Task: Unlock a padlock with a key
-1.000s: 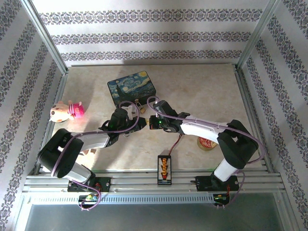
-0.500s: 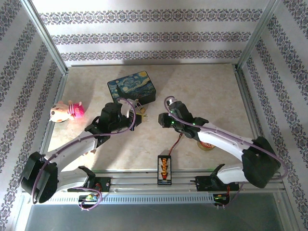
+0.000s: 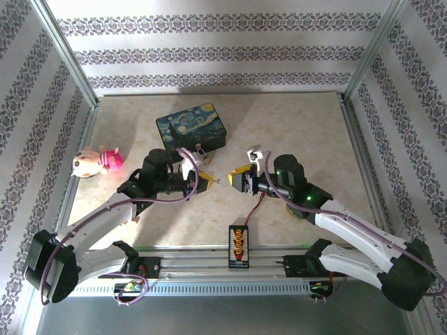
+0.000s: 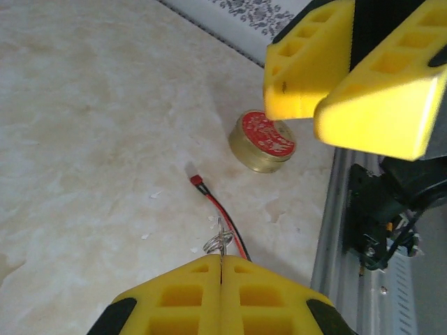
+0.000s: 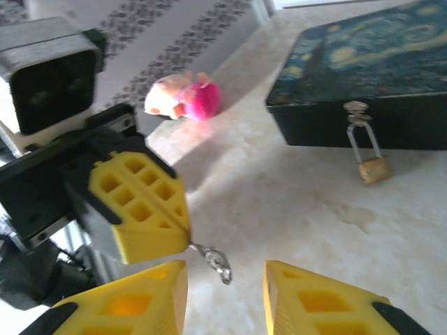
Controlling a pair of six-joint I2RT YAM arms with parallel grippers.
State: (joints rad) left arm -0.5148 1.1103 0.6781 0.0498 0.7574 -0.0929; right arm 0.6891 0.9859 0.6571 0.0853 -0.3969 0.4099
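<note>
Padlock (image 5: 374,169), brass with a thin silver shackle, hangs from the clasp (image 5: 356,110) on the front of the dark-blue painted box (image 5: 377,70), at the far side of the desk (image 5: 279,202). The key (image 5: 213,257), thin and silvery, is clamped in my left pincer (image 5: 183,236), whose yellow fingers are pressed together on it with the looped end sticking out. My right pincer (image 5: 225,296) faces it, fingers apart, gripping nothing. A pink plush toy (image 5: 183,100) lies beyond; a red-lidded round tin (image 4: 264,139) sits near the desk's edge.
</note>
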